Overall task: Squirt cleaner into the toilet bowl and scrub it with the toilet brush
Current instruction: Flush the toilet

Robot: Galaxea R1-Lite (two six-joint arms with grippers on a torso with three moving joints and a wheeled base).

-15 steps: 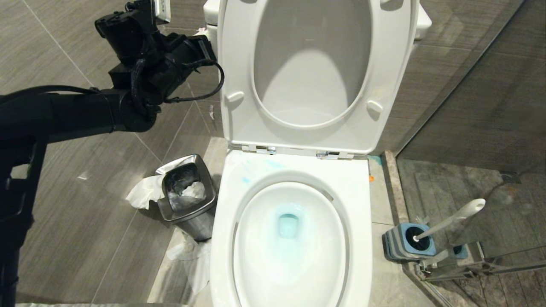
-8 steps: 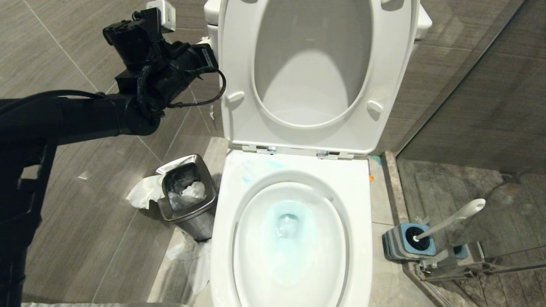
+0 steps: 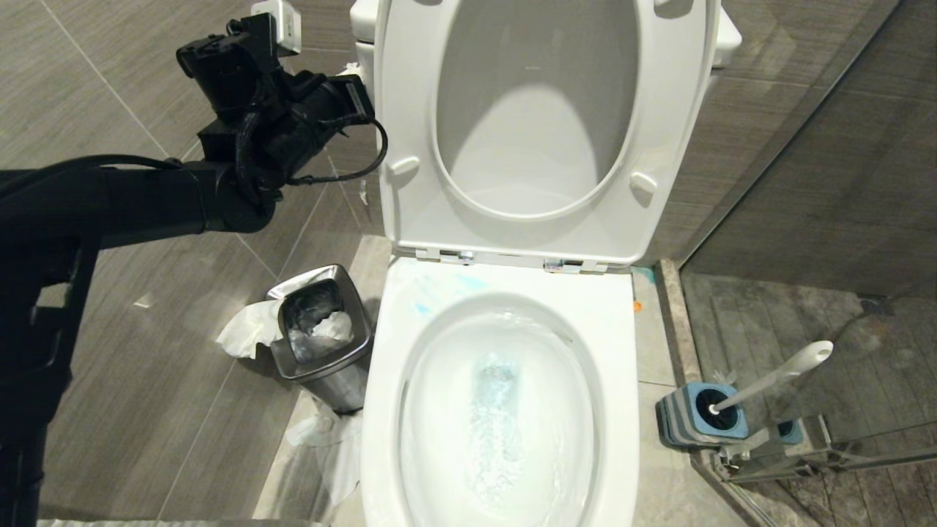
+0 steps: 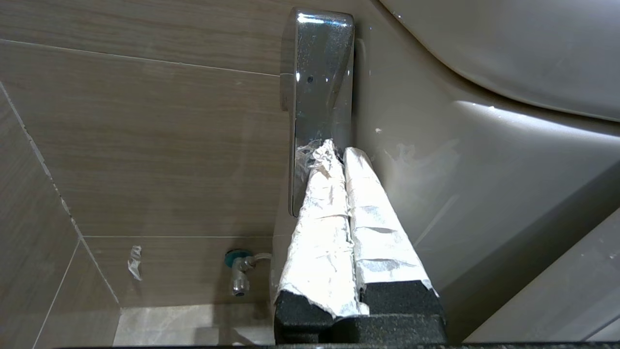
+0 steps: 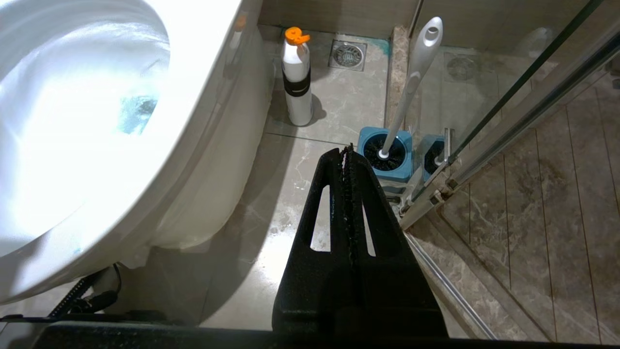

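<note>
Now the left claw (image 4: 334,150), fingers pressed together, touches the chrome flush lever (image 4: 317,87) at upper left. Water swirls in the toilet bowl (image 3: 607,322) around turquoise cleaner (image 3: 496,380). At lower right, the toilet brush (image 3: 776,377) stands in its holder (image 3: 677,421). The right claw (image 5: 347,150) is closed, empty.

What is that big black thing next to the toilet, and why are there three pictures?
It is a robot's arm. One camera looks down from its head; two sit on its wrists. The left tool, wrapped in foil and shut, presses the shiny flush lever on the tank, so water swirls in the toilet bowl with blue cleaner. The right tool is shut, holds nothing and hangs above the floor. The toilet brush stands in its blue holder, near a white bottle.
</note>
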